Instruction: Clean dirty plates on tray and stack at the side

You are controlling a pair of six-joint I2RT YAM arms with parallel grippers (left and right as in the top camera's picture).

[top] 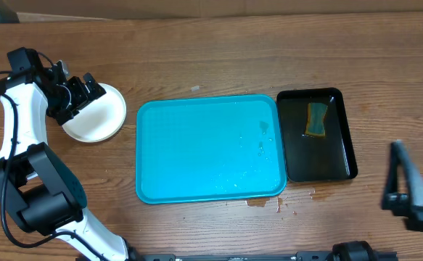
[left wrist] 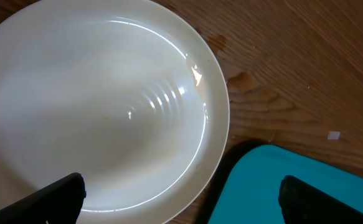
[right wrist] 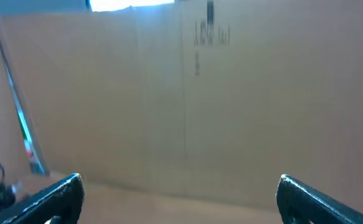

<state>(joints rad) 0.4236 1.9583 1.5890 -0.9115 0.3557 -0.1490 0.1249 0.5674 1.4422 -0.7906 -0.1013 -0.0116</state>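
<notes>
The plates lie as one white round pile on the wood left of the tray; only the top white plate shows, and it fills the left wrist view, clean and glossy. The turquoise tray lies in the middle of the table with no plates on it, only water drops; its corner shows in the left wrist view. My left gripper is open and empty, just above the pile's far left edge. My right gripper is open and empty at the right edge, pointing at a cardboard wall.
A narrow glossy black tray stands right of the turquoise tray and holds a yellow-green sponge. A small brown spill lies on the wood by the turquoise tray's front right corner. A cardboard wall fills the right wrist view.
</notes>
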